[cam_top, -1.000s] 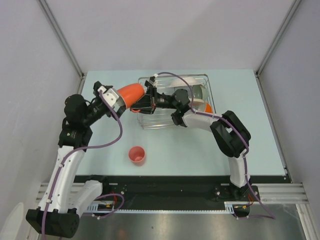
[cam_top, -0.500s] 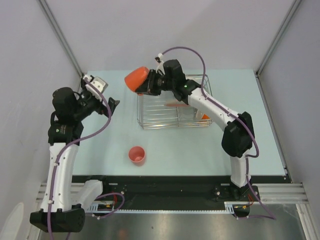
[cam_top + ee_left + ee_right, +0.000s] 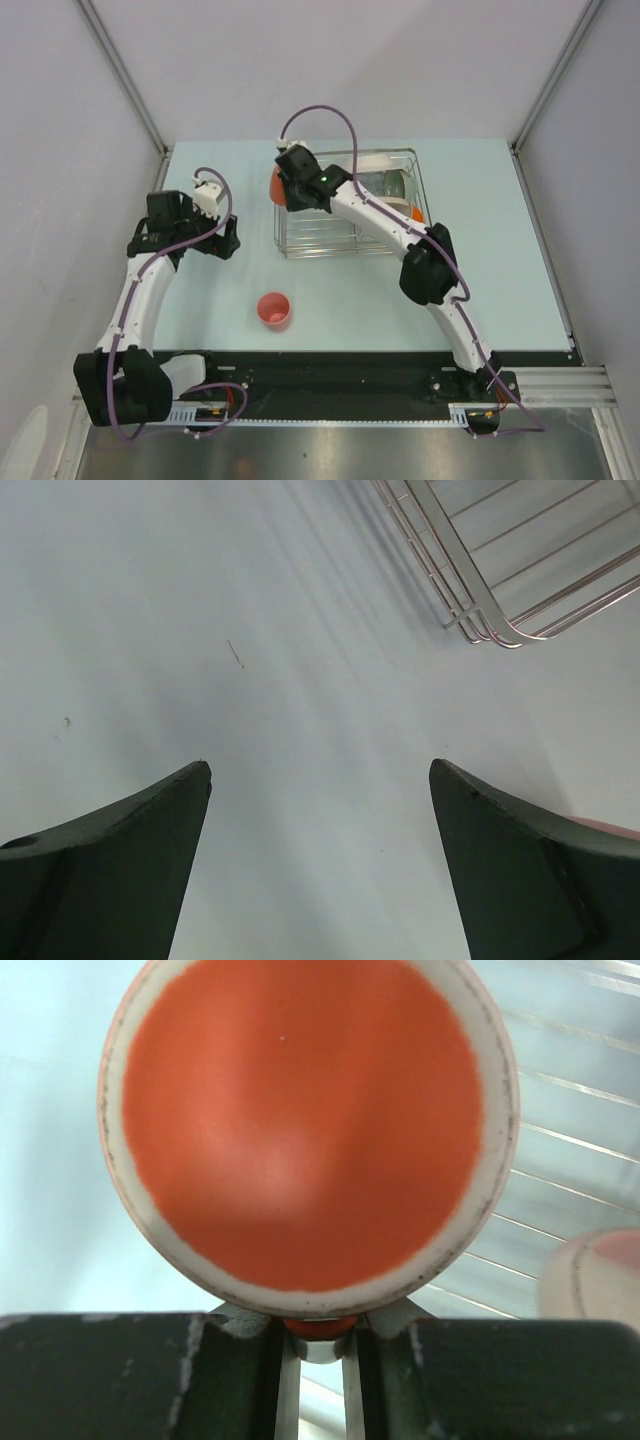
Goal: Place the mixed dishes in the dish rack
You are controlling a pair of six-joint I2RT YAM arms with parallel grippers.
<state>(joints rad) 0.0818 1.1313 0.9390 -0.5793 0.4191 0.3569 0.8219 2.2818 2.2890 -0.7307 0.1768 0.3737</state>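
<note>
While mug hangs over the far-left corner of rack, right gripper clamps only a narrow orange part of it. Risk: slim grip lets it twist and strike the wires. Also: left gripper spread, empty, beside rack.

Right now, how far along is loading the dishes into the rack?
Done: a pale green bowl and other dishes sit in the dish rack, at its right end. In hand: the right gripper, shut on the orange-red mug, holds it at the rack's left edge. Remaining: the pinkish cup on the table; the left gripper is open and empty.
</note>
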